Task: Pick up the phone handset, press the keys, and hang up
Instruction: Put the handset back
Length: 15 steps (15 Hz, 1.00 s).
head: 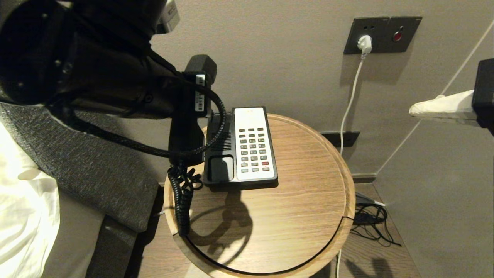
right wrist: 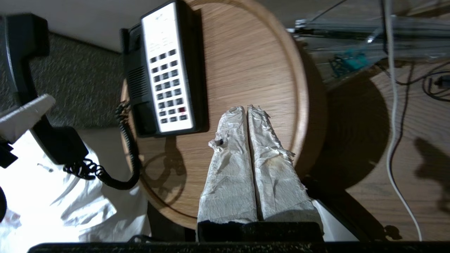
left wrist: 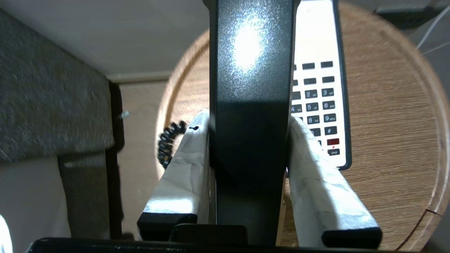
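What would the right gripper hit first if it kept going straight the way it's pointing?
Probably the bare wooden table top: the shut right gripper points across it, passing beside the phone base, though depth is unclear.

Phone base keypad: digits 2, 3, 5, 6, 8, 9 and # readable on dark keys, beside handset; other print illegible.

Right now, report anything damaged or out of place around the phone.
The phone handset is off the phone base, clamped in the left gripper as the task needs. The right gripper has frayed, torn white finger wrapping. Nothing else stands out.
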{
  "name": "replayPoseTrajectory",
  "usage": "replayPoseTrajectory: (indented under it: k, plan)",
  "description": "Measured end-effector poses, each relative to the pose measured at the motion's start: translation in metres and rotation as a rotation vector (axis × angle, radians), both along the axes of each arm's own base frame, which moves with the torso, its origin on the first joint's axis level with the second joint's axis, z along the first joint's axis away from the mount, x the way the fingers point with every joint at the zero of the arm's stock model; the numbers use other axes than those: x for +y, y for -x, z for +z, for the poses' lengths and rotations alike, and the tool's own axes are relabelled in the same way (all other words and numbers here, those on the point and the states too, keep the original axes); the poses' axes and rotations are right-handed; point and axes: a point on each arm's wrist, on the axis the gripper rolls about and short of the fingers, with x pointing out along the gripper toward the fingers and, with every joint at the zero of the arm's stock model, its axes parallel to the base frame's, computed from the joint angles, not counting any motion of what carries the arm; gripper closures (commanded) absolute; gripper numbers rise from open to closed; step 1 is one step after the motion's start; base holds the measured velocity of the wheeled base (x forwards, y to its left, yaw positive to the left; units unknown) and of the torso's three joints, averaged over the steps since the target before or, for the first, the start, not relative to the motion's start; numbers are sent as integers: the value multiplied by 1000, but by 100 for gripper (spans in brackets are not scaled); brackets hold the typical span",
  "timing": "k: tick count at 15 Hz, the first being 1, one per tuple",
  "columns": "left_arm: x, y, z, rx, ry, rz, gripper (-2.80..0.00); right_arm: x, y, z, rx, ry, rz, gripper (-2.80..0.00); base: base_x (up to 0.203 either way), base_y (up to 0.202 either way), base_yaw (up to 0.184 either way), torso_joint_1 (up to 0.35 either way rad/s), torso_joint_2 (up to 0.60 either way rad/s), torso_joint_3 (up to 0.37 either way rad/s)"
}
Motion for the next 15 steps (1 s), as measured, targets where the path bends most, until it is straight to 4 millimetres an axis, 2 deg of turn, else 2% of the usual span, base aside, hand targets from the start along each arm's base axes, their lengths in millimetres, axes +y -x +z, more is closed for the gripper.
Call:
replayPoseTrajectory:
  k: [9,15]
  plan:
    - [-33,-29,-33,130,32,36,0,-8,5,-5,10,5,-31,0,0,0,0,0,0,0]
    - [-26,-39,-40,158,-24,72,0,-10,8,-8,14,7,-29,0,0,0,0,0,0,0]
